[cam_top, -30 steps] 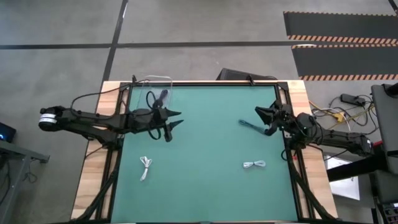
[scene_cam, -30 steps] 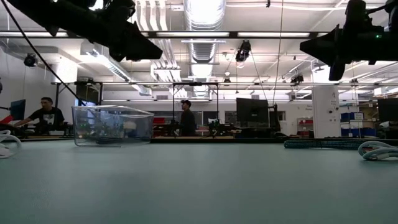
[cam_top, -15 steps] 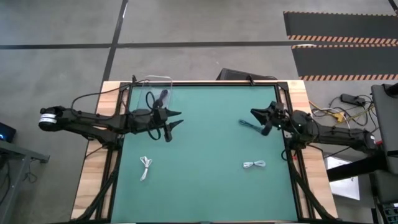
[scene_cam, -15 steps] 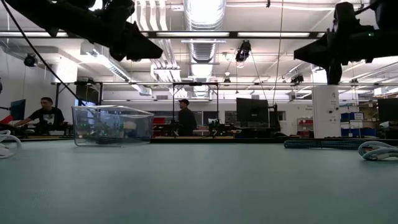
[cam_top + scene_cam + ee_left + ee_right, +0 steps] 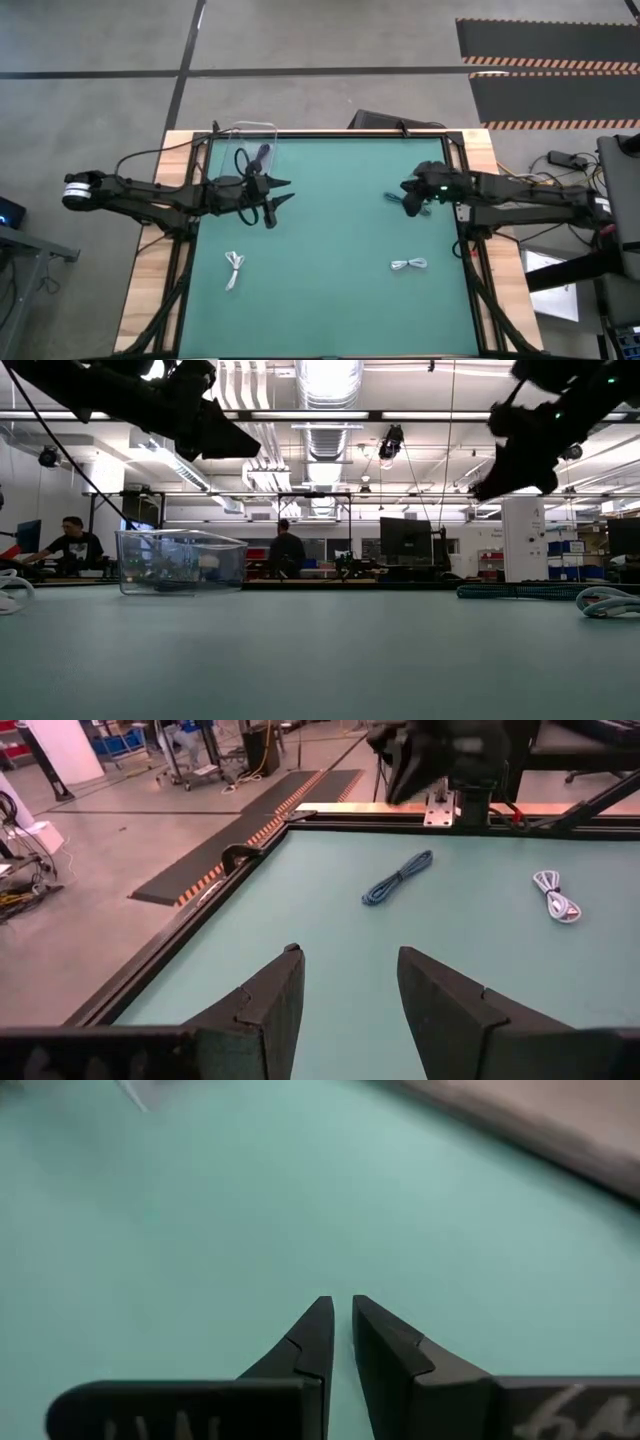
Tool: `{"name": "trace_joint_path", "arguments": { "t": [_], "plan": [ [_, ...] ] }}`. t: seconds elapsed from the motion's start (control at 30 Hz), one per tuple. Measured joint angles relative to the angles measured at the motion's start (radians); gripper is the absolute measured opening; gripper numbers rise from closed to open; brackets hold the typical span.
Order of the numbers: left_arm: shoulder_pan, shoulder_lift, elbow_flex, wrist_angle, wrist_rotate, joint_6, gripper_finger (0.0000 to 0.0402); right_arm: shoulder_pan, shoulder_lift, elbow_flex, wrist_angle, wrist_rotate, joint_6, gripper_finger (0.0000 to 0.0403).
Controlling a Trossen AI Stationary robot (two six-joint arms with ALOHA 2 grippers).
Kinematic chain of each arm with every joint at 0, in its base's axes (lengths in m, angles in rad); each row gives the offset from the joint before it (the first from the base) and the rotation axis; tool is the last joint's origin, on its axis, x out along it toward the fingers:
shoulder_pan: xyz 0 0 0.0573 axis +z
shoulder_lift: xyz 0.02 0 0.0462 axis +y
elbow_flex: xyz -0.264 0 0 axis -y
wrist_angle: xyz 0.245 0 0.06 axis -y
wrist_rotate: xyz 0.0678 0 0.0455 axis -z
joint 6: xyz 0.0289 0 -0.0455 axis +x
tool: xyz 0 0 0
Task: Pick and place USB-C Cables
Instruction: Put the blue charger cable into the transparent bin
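Hanging over the teal cable [image 5: 395, 199], my right gripper [image 5: 409, 203] has its fingers nearly closed on nothing. My left gripper [image 5: 281, 192] waits open near the clear box [image 5: 256, 133]. One white cable [image 5: 409, 265] and another white cable [image 5: 235, 267] lie on the green table [image 5: 330, 270].

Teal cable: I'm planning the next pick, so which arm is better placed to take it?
The right. The right gripper hangs right beside the teal cable, nearly shut. The left gripper is open but far across the table.
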Motion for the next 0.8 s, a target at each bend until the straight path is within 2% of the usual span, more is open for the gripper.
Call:
{"name": "trace_joint_path", "arguments": {
  "t": [0.27,0.4,0.7,0.8],
  "plan": [
    [0.0,0.0,-0.003,0.039,0.0,0.0,0.0147,0.0,0.216,0.109,-0.235,-0.017,0.025,0.0031],
    [0.0,0.0,-0.002,0.052,0.0,0.0,0.0147,0.0,0.3,0.15,-0.314,-0.039,-0.019,0.0031],
    [0.0,0.0,-0.003,0.051,-0.001,0.0,0.0147,0.0,0.388,0.158,-0.325,-0.039,-0.066,0.0032],
    [0.0,0.0,-0.005,0.049,-0.001,0.0,0.0147,0.0,0.405,0.158,-0.324,-0.032,-0.06,0.0044]
  ]
}}
